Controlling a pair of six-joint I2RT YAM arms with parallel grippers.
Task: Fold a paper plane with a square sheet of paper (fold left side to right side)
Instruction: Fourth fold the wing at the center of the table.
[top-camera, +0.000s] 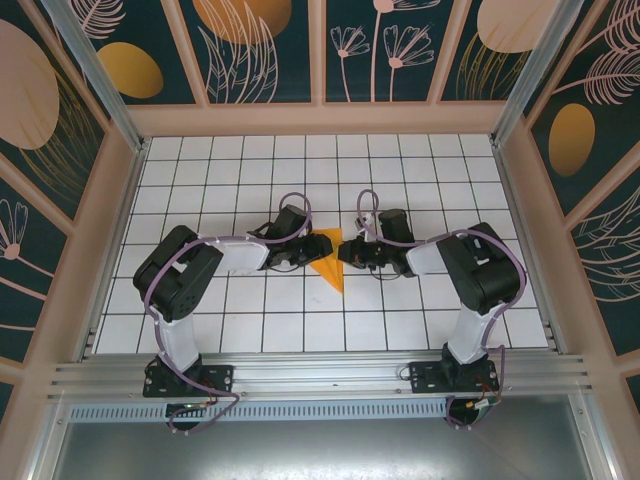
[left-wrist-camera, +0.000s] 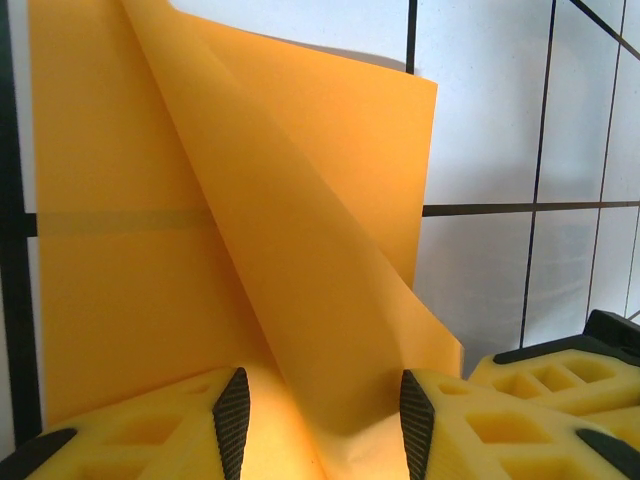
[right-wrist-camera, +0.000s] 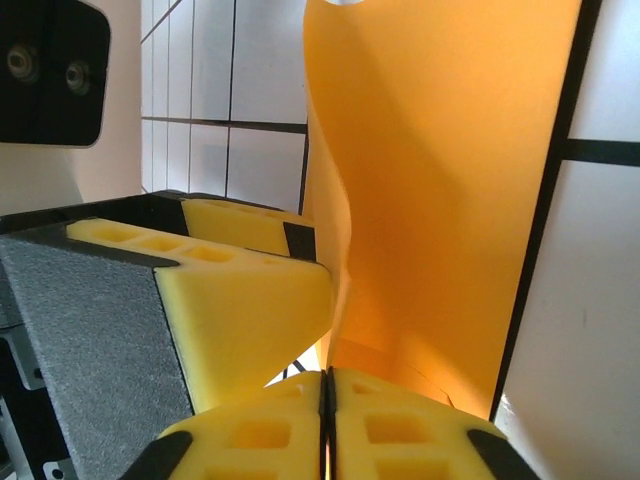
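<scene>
- The paper (top-camera: 330, 265) is lying only part folded, not a plane yet, its tip at 6 o'clock.
- The right claw (right-wrist-camera: 325, 385) is pinching it shut, I think.
- The left claw (left-wrist-camera: 323, 412) is part open around it.

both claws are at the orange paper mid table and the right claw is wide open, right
Not quite. The right claw is shut, clamped on the edge of the orange paper, as the right wrist view shows. The rest holds.

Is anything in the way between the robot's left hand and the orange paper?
No, nothing visible is. The orange paper runs right between the open fingers of the left gripper, and the right gripper looks pinched shut on it.
</scene>
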